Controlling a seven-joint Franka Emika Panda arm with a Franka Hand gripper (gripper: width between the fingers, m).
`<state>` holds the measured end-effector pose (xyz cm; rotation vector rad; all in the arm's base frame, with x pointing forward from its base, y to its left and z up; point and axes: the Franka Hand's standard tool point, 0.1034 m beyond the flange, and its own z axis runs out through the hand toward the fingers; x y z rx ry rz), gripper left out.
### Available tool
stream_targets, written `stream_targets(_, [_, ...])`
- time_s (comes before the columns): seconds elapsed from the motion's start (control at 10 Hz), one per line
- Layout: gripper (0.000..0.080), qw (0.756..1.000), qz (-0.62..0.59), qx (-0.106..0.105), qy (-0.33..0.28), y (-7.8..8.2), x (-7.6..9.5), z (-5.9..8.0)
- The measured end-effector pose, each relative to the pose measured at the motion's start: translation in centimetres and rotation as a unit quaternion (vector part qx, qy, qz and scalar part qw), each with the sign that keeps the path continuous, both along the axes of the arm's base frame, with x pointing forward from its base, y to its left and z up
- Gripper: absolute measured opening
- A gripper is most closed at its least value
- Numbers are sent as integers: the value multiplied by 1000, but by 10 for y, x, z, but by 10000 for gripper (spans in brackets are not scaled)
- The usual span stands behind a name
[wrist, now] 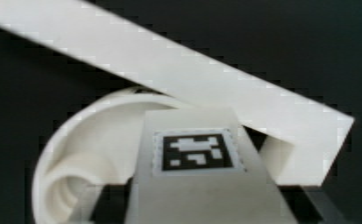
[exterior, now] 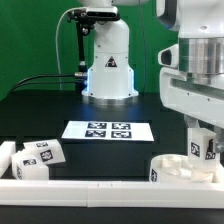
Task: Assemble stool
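Observation:
My gripper (exterior: 203, 136) is at the exterior view's right, shut on a chunky white stool leg (exterior: 204, 150) with a square tag. It holds the leg upright over the round white seat (exterior: 178, 168), which lies on the table by the front rail. In the wrist view the tagged leg (wrist: 199, 150) fills the space between my dark fingers (wrist: 114, 205), with the seat's curved rim (wrist: 80, 150) beside and under it. I cannot tell whether the leg touches the seat. Two loose tagged legs (exterior: 38, 158) lie at the exterior view's left.
The marker board (exterior: 108, 130) lies flat at mid-table in front of the robot base (exterior: 106, 60). A long white frame rail (exterior: 90, 186) runs along the front edge; it crosses the wrist view diagonally (wrist: 196, 65) beyond the seat.

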<state>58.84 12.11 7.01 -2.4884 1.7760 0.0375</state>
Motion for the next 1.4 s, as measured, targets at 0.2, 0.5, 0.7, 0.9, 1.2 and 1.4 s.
stream_targets(0.2, [334, 998, -64, 10, 6, 0, 0, 0])
stream_targets(0.5, [334, 956, -289, 47, 23, -2, 1, -1])
stream_targets(0.7, [334, 926, -372, 63, 27, -3, 1, -1])
stream_targets(0.9, [525, 934, -351, 63, 25, -2, 1, -2])
stream_targets(1.2, [643, 957, -283, 64, 21, 1, 0, 7])
stream_targets(1.4, [643, 987, -142, 73, 13, 6, -1, 39])
